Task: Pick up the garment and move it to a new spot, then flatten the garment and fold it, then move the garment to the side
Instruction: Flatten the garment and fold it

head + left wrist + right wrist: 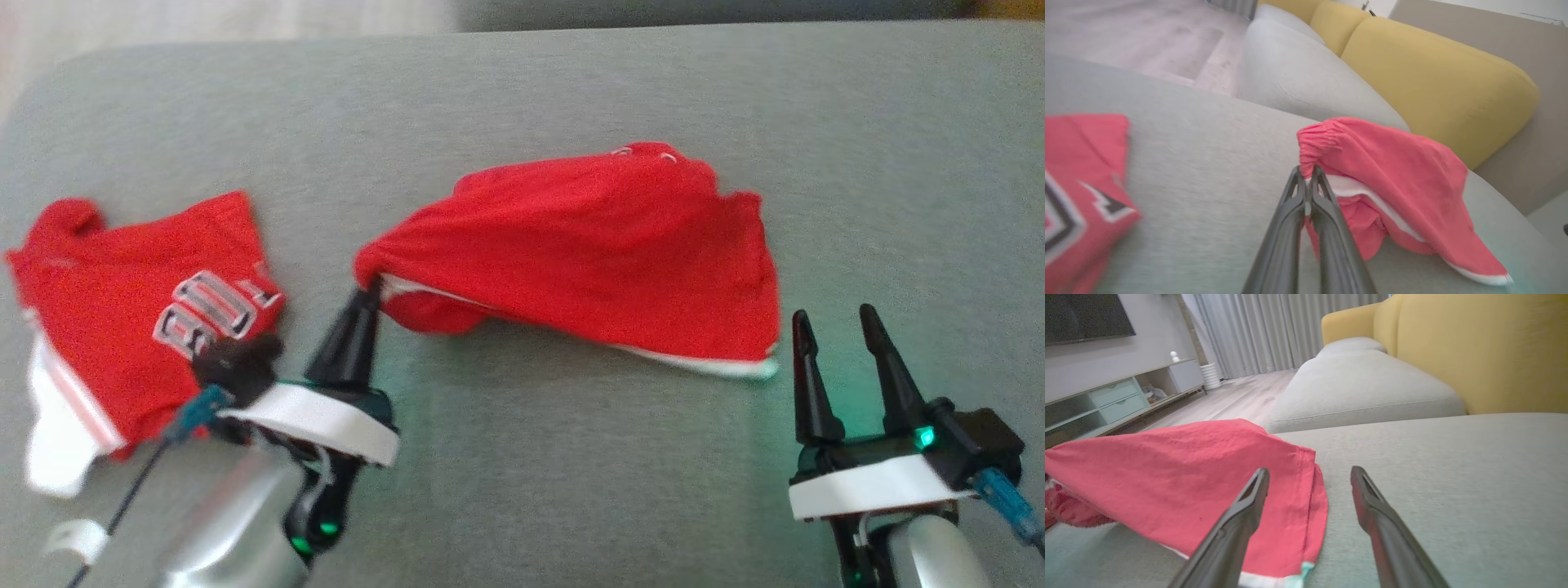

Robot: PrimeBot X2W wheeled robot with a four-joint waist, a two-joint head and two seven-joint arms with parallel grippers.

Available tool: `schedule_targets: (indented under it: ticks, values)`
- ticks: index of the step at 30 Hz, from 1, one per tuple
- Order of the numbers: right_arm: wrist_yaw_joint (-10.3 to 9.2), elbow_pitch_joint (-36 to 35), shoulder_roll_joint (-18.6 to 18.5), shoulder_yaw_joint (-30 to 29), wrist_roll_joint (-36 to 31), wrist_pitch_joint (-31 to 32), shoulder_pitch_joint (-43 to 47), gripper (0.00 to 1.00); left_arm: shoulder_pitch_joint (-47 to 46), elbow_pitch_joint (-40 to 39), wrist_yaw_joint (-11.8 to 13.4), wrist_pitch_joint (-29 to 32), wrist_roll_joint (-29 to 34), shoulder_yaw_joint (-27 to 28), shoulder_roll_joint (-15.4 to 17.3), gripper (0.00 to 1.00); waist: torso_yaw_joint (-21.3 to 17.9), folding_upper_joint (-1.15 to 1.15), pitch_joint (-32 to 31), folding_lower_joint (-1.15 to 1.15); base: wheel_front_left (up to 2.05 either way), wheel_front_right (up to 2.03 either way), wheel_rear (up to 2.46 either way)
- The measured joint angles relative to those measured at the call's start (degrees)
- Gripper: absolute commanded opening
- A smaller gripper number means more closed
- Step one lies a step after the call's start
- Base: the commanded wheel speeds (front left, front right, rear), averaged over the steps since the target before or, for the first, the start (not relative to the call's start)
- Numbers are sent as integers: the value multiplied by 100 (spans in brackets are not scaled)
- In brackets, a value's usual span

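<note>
Near the middle of the head view, the left gripper is pinched tight on the left corner of the red shorts, with its arm coming up from the lower left. The shorts lie bunched and wrinkled on the grey cushion, stretching off to the right. I think they are being moved or pulled flat; folding and putting them aside are not done yet. At the lower right, the right gripper points up, spread wide and holding nothing, just beside the shorts' corner. A red shirt lies at the far left.
</note>
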Motion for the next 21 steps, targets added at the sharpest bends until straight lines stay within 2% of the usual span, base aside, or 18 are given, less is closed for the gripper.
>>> schedule_targets:
  ticks: [4, 8, 15, 21]
  values:
    - [0, 119, 0, 62, -82, 0, -10, 100, -3, -138, 126, 0, 402, 380, 194, 0, 417, 0, 4, 0, 0, 0, 0]
    - [0, 288, -68, 356, -114, 0, -18, 100, -4, -238, 116, 0, 606, 659, 158, 0, 675, 0, 68, 0, 0, 0, 0]
    - [0, 421, -854, 1663, -225, 0, -18, 100, -24, -287, 10, 0, 861, 949, -55, 0, 747, 0, 281, 0, 0, 0, 0]
    - [0, 697, -1283, 2386, -327, 0, -24, 100, -24, -278, -92, 0, 956, 1110, -109, 0, 728, 0, 321, 0, 0, 0, 0]
